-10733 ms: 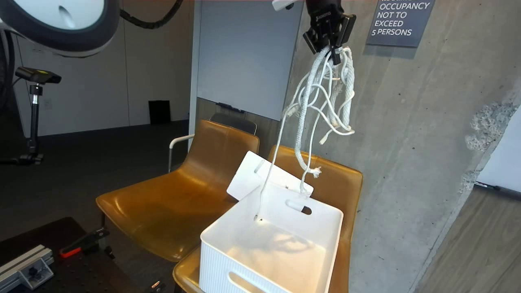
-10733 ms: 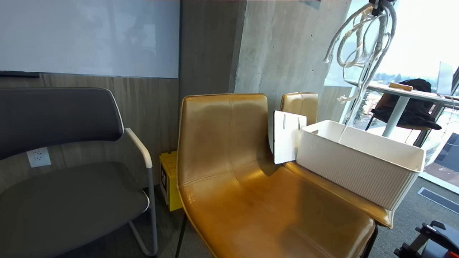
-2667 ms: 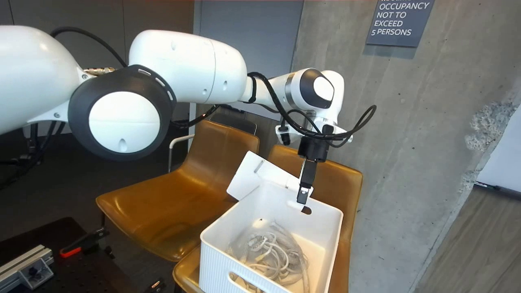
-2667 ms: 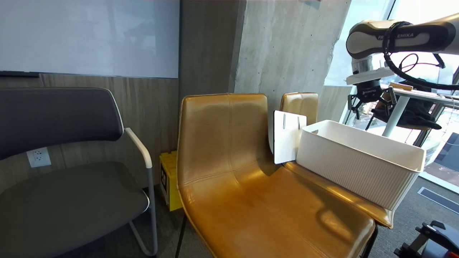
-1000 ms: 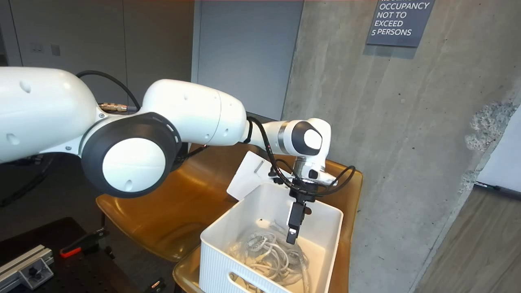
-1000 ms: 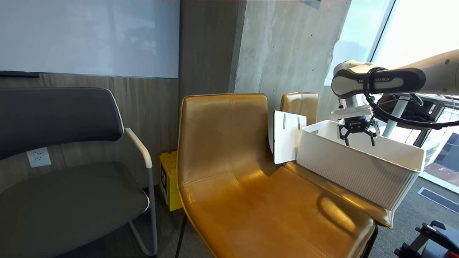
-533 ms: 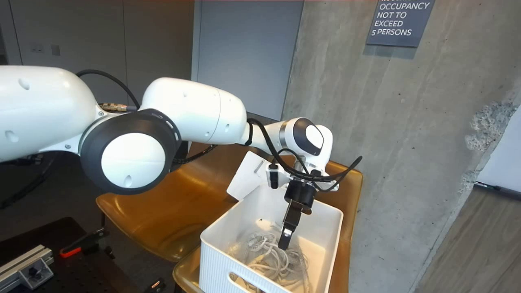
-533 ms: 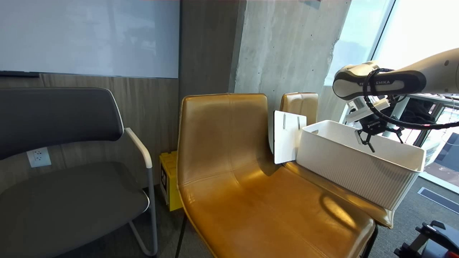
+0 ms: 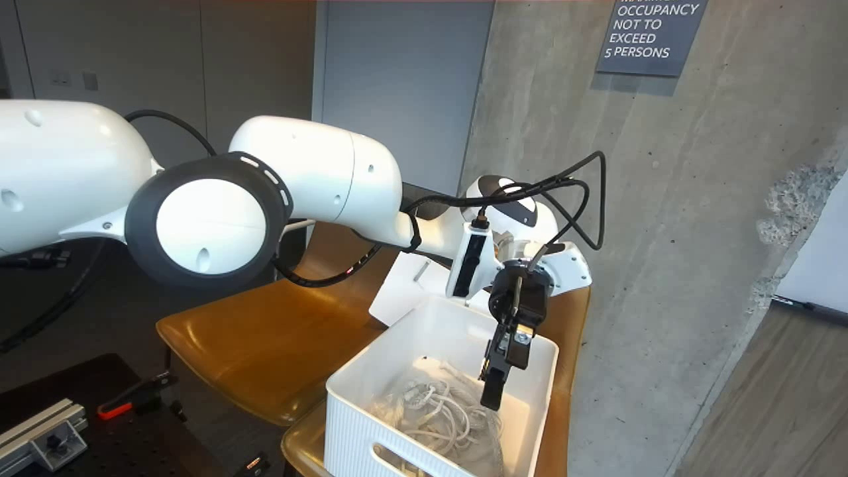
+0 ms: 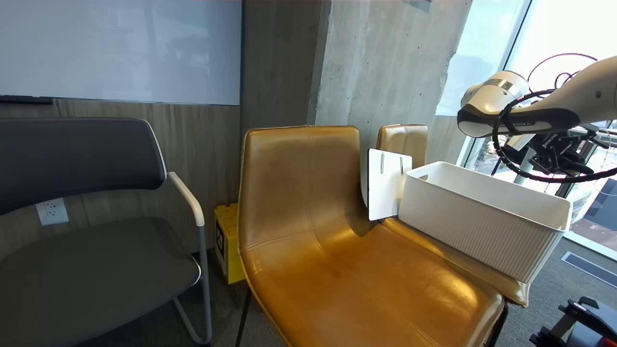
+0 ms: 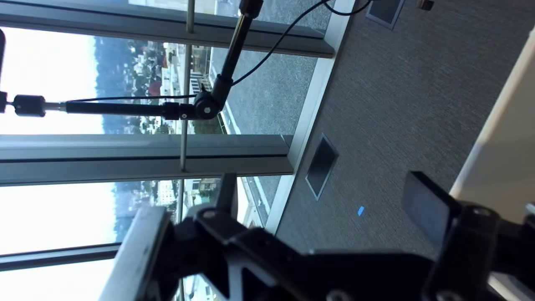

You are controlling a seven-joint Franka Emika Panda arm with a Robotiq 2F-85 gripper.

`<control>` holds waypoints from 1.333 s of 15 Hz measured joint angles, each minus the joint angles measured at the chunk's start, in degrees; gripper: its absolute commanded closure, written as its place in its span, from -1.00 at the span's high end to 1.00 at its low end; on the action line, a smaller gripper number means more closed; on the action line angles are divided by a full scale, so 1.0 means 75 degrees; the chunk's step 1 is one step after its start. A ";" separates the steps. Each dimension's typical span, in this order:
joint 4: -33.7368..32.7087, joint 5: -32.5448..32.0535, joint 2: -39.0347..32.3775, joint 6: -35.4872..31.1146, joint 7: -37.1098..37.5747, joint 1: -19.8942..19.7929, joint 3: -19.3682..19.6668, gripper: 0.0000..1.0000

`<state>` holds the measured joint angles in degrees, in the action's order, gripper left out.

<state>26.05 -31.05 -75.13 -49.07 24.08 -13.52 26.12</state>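
Wrist view: the gripper (image 11: 322, 190) stands with its 2 fingers (image 11: 424, 209) spread wide. Only background, windows (image 11: 54, 62) and carpet (image 11: 384, 104), shows between them; nothing is held. The white rope (image 9: 437, 401) lies in a loose tangle on the floor of the white bin (image 9: 354, 424), toward the end wall farther from the back edge of the tan chair (image 10: 402, 142) beneath.

Change of state: 10.7 s ago the rope hung from the gripper; it now rests inside the bin rim. Within the last 1 s the gripper has swung from a downward attitude in the bin to a tilt toward the windows. In an exterior view it shows above the bin's long window-side edge (image 10: 506, 185); I see no contact with rope or rim. I judge the rope to be cleanly released and the tilt to have left it undisturbed.

Markings: the sign (image 9: 652, 33) on the concrete wall (image 9: 662, 199) reads "OCCUPANCY NOT TO EXCEED 5 PERSONS"; its top line is cut off. On the arm (image 10: 544, 120), "EMIKA" is just legible, the rest hidden by the cable (image 10: 554, 180). Lettering on the gripper body is too small to confirm from where I stand. The yellow box (image 10: 232, 250) carries a dark label (image 10: 220, 240), also illegible.
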 measured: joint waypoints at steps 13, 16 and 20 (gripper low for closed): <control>0.3588 0.0822 0.2135 -0.0184 -0.0016 0.0973 0.0968 1.00; 0.4622 0.1224 0.3084 -0.1190 0.0979 0.1087 0.0973 1.00; 0.5213 0.1240 0.4109 -0.2259 0.1700 0.1329 0.0973 1.00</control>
<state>65.15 -21.75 -44.31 -66.01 36.83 -3.56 33.42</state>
